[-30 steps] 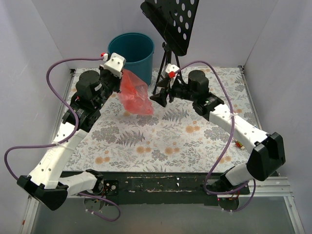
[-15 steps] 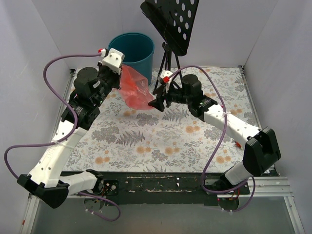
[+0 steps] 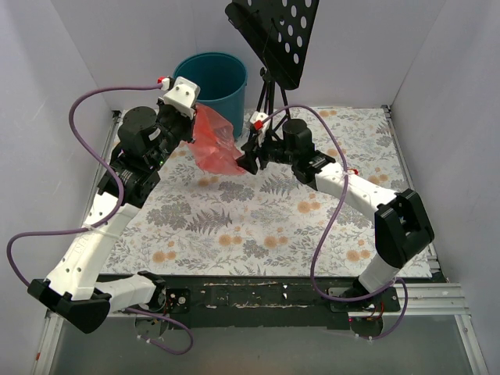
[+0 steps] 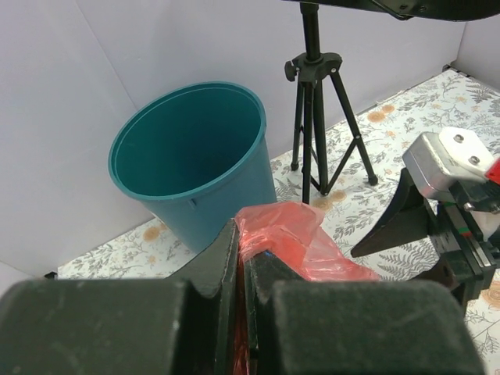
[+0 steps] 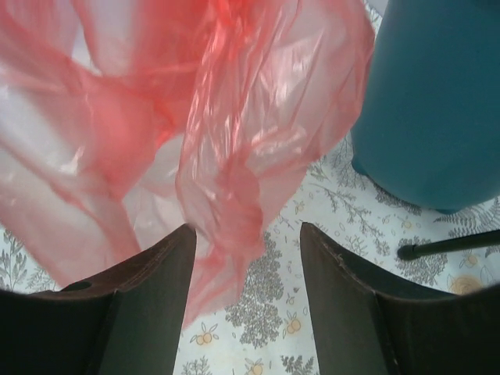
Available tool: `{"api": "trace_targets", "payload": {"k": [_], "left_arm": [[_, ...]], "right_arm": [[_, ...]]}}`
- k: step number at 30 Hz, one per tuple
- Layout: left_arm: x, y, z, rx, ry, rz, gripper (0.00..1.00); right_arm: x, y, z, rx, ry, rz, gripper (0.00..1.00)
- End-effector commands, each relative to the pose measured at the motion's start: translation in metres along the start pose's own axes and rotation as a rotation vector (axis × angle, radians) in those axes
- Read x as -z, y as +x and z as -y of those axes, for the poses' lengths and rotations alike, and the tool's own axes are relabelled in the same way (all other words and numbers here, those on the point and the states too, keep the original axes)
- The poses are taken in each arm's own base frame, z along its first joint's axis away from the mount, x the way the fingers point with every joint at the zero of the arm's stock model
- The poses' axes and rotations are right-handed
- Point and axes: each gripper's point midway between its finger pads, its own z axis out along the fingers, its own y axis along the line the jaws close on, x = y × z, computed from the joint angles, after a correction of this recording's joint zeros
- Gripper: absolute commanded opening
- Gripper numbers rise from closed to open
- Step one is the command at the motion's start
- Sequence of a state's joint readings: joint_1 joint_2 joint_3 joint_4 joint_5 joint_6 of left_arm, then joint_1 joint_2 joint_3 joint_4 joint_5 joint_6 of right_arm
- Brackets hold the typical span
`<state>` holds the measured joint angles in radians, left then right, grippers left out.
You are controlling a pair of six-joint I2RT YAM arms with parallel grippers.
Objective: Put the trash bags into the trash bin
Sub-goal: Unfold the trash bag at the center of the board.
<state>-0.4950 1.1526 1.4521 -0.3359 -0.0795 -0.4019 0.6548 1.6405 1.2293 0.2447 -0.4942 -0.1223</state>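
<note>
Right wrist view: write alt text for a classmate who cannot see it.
A crinkly translucent red trash bag hangs with its lower end between the open black fingers of the right gripper. The teal trash bin stands at upper right on a floral tablecloth.

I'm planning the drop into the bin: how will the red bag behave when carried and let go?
Probably floppy: the red bag hangs in loose folds from the shut left pincer. Likely light, since its film is thin and see-through. It may cling or drift rather than drop straight into the bin.
</note>
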Motion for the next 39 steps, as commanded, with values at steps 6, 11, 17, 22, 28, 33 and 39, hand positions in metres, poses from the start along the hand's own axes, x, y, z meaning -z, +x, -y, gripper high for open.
{"api": "trace_targets", "payload": {"k": [6, 11, 17, 22, 28, 33, 39], "left_arm": [[0.008, -0.017, 0.004, 0.019, 0.032, 0.04, 0.0], [0.01, 0.008, -0.003, -0.072, 0.0, -0.026, 0.0], [0.053, 0.133, 0.017, -0.293, 0.107, -0.281, 0.0], [0.066, 0.179, 0.033, -0.223, 0.157, -0.391, 0.0], [0.049, 0.147, 0.049, 0.055, 0.15, -0.338, 0.0], [0.08, 0.153, 0.074, 0.306, 0.208, -0.448, 0.0], [0.119, 0.189, 0.046, 0.325, 0.07, -0.527, 0.0]], "right_arm": [[-0.014, -0.06, 0.001, 0.056, -0.02, 0.155, 0.46], [0.008, -0.057, 0.019, 0.071, 0.098, 0.106, 0.05], [0.085, -0.024, 0.055, -0.006, 0.256, -0.018, 0.01], [0.115, -0.019, 0.044, 0.002, 0.247, -0.075, 0.01], [0.085, -0.027, -0.038, 0.01, -0.056, -0.142, 0.01], [0.069, -0.037, -0.051, -0.02, 0.015, -0.205, 0.01], [0.027, -0.048, -0.034, -0.094, 0.095, -0.183, 0.01]]}}
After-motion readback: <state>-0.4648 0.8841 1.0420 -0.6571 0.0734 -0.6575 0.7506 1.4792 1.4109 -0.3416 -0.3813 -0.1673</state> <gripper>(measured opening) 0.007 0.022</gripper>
